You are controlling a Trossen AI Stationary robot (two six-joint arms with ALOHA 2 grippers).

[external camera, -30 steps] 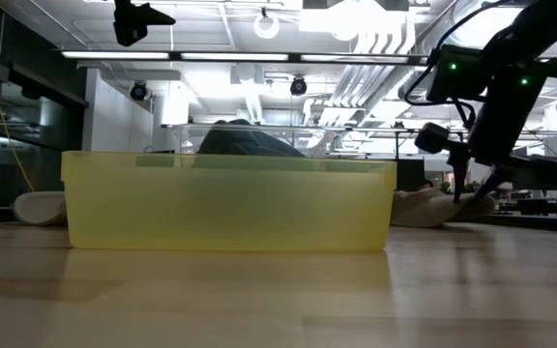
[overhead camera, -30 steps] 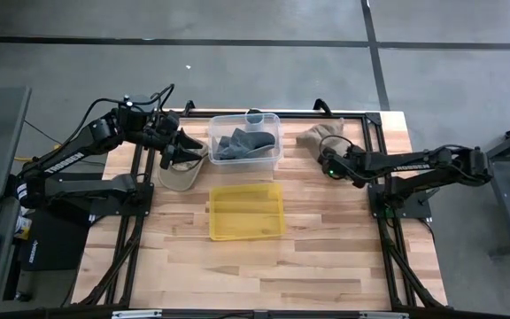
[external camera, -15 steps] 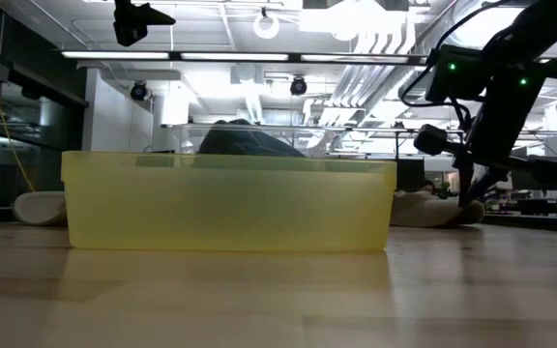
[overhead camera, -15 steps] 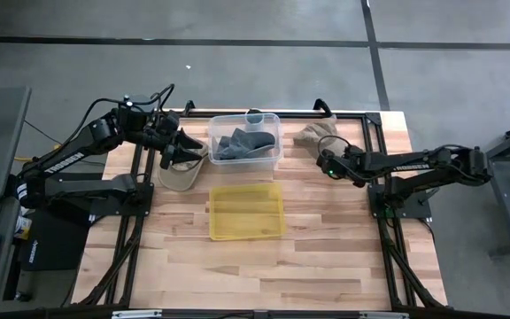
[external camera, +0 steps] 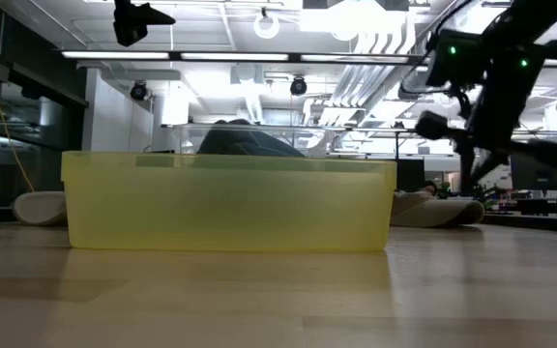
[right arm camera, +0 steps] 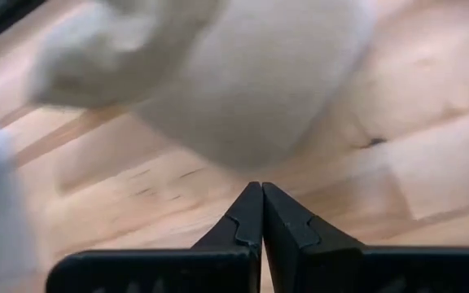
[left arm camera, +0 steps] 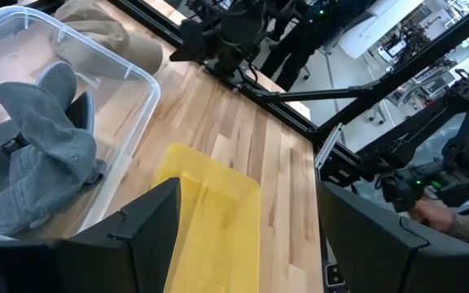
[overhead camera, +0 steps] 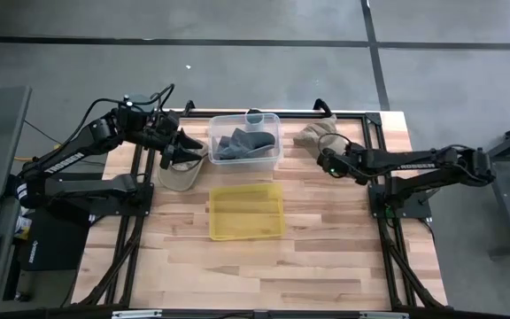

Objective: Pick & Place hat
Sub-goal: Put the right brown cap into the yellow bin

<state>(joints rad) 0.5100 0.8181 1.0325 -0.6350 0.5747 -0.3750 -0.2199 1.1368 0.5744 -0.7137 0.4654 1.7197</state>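
The right gripper (overhead camera: 323, 152) hangs at the near edge of a tan hat (overhead camera: 319, 135) lying on the table (overhead camera: 326, 239) at its far right corner. Its fingers (right arm camera: 251, 216) are pressed flat together, tips meeting with nothing visibly between them; in the right wrist view the hat's pale cloth (right arm camera: 243, 89) lies just beyond the tips, not in them. From the low view the gripper (external camera: 472, 184) hangs a little above the table while the hat (external camera: 438, 210) stays flat on the wood, so I judge this pinch has missed.

To do the step well I would have it part the fingers, go forward over a fold or the brim, drop until one finger slides under the cloth, then close and lift slowly (soft cloth slips out of a shallow bite). It should check that the cloth rises with it before it swings away.

The left gripper (overhead camera: 182, 144) waits over a second tan hat (overhead camera: 181, 174) at the far left, fingers (left arm camera: 149, 224) spread and holding nothing. A clear bin (overhead camera: 245, 140) at the far middle already holds a grey hat (left arm camera: 39, 155), and a yellow tray (overhead camera: 247, 212) lies open near the centre. Which one is meant for this hat I cannot tell.
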